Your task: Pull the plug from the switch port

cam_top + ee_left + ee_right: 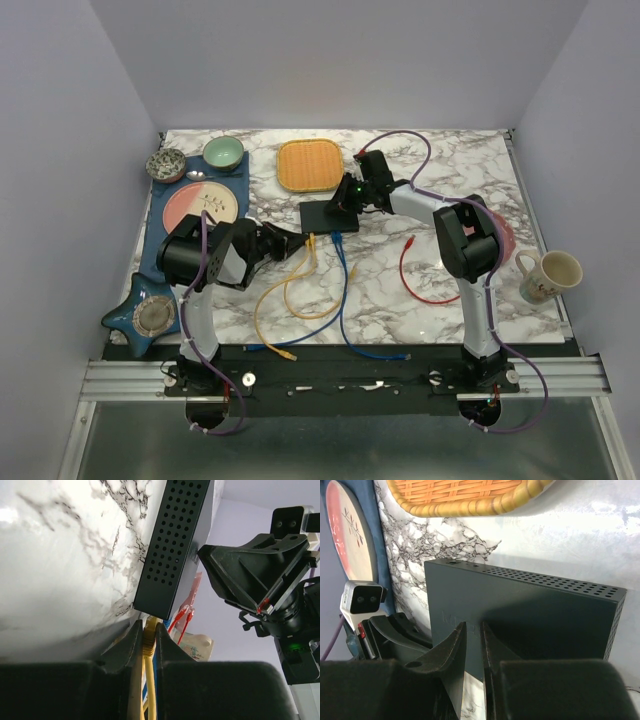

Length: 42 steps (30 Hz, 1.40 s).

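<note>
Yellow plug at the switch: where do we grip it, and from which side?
Grip the yellow plug by its stiff body right at the switch, not the slack cable. Come from the left side, across the cable, pinching its two flanks: the cable leaves the switch on the near side, so the pull is straight out.

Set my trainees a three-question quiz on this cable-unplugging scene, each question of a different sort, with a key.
1. True or false: the red cable is plugged into the switch.
2. Multiple choice: the left gripper is closed around a plug at the switch's edge. Which colour is it? A blue, B yellow, C red.
3. Fill in: the right gripper is set against the top face of the ___.

Key
1. False: it lies loose on the table, apart from the switch.
2. B, the yellow plug.
3. switch
</note>
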Available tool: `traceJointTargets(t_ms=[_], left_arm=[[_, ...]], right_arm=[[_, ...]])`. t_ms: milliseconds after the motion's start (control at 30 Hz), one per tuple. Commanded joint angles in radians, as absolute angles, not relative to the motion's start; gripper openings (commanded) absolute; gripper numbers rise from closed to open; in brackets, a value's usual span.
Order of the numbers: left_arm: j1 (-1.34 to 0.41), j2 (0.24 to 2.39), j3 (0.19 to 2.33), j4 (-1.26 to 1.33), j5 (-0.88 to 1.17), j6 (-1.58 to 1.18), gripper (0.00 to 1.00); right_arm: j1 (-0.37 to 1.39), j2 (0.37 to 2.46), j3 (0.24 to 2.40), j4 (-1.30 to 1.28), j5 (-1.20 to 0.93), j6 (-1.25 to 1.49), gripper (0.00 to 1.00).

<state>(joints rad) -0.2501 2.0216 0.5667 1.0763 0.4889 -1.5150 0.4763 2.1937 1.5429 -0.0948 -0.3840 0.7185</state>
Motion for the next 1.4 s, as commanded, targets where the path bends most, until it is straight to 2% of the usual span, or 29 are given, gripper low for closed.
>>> traceJointTargets(t_ms=[0, 433, 1367], left_arm=[[-0.235, 2.077, 0.542, 1.074, 0.472, -1.56, 0.0], [-0.232, 2.097, 0.529, 1.118, 0.485, -1.569, 0.0], [-0.267, 2.02, 0.445, 1.032, 0.541, -1.473, 0.0]], right_arm=[[0.482, 2.201, 1.482, -0.18, -0.359, 0.703, 0.26], [0.561, 2.019, 1.301, -0.112, -0.345, 0.683, 0.26], [0.589, 2.218, 1.528, -0.158, -0.365, 0.741, 0.25]])
